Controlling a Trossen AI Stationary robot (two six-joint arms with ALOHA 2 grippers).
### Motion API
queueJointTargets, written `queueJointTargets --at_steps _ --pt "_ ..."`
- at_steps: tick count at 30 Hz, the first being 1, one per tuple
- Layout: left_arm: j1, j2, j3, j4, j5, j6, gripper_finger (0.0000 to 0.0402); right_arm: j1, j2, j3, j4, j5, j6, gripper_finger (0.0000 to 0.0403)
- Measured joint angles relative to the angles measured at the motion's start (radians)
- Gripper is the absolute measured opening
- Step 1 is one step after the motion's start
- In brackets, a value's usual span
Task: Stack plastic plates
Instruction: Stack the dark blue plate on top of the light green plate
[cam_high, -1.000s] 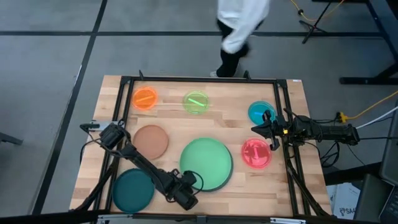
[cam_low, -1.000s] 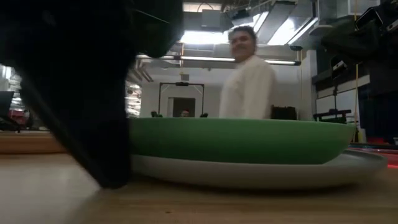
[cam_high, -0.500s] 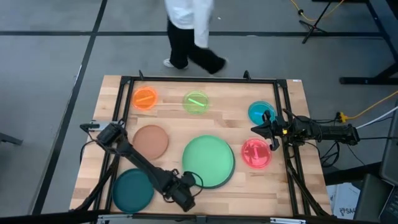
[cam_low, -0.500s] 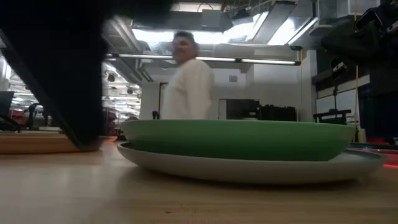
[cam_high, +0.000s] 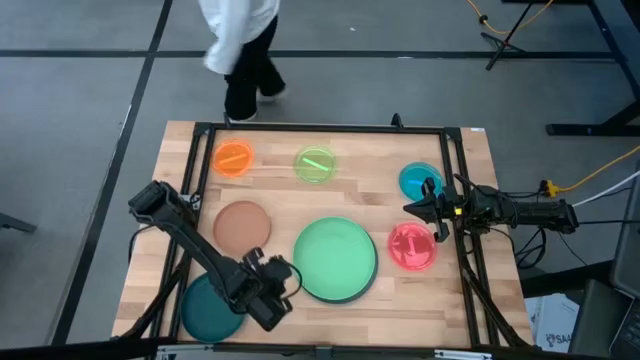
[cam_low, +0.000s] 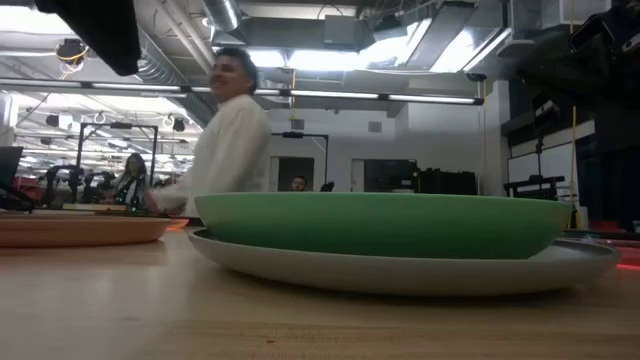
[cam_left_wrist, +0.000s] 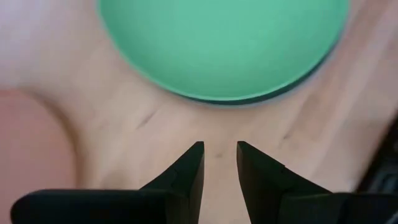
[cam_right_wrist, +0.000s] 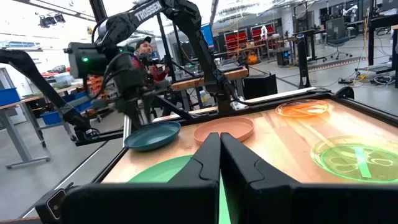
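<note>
The large light green plate (cam_high: 335, 260) (cam_low: 380, 225) sits inside the grey plate (cam_low: 400, 272), which rests on the table. Around them lie the dark teal plate (cam_high: 205, 308), brown plate (cam_high: 243, 225), orange plate (cam_high: 233, 158), lime plate (cam_high: 315, 164), blue plate (cam_high: 415, 180) and pink-red plate (cam_high: 412, 246). My left gripper (cam_high: 284, 277) (cam_left_wrist: 219, 152) hovers open above bare wood between the teal plate and the green plate, holding nothing. My right gripper (cam_high: 410, 208) (cam_right_wrist: 219, 138) waits shut between the blue and pink-red plates.
A black frame (cam_high: 320, 128) runs round the table top. A person (cam_high: 240, 50) walks on the floor beyond the far edge. Bare wood shows along the near edge (cam_high: 380, 310) and between the far row of small plates and the larger ones.
My left gripper has risen from table height beside the green plate's near-left rim, leaving the low view upward, and drawn back toward the table's left, over the teal plate's edge. The green-on-grey stack stays put. The person beyond the table has walked leftward.
</note>
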Motion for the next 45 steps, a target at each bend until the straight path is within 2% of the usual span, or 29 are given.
queueJointTargets --at_steps 5,9,15,23,28,33,39,45 --pt "0.036 -0.006 0.000 -0.122 0.048 -0.025 0.0092 0.000 0.000 0.000 0.002 0.006 0.002 0.0005" --pt "0.074 -0.006 -0.005 -0.179 0.084 -0.026 0.0117 0.000 0.000 0.000 0.009 0.019 0.002 0.0005" --pt "0.119 -0.006 -0.006 -0.276 0.078 0.035 0.0162 0.000 0.000 0.000 0.033 0.086 -0.002 0.0005" --pt "0.181 -0.006 -0.006 -0.384 0.049 0.142 0.0170 0.000 0.000 0.000 0.069 0.150 -0.022 0.0005" --pt "0.221 -0.035 -0.025 -0.371 0.041 0.211 0.0170 0.000 0.000 0.000 0.075 0.183 -0.028 0.0005" --pt "0.250 -0.119 -0.128 -0.350 0.037 0.208 0.0170 0.000 0.000 0.000 0.061 0.166 -0.027 0.0005" --pt "0.283 -0.252 -0.317 -0.144 0.122 0.191 0.0170 0.000 0.000 0.000 0.056 0.158 -0.026 0.0005" --pt "0.290 -0.294 -0.433 -0.029 0.166 0.154 0.0170 0.000 0.000 0.000 0.056 0.158 -0.026 0.0005"
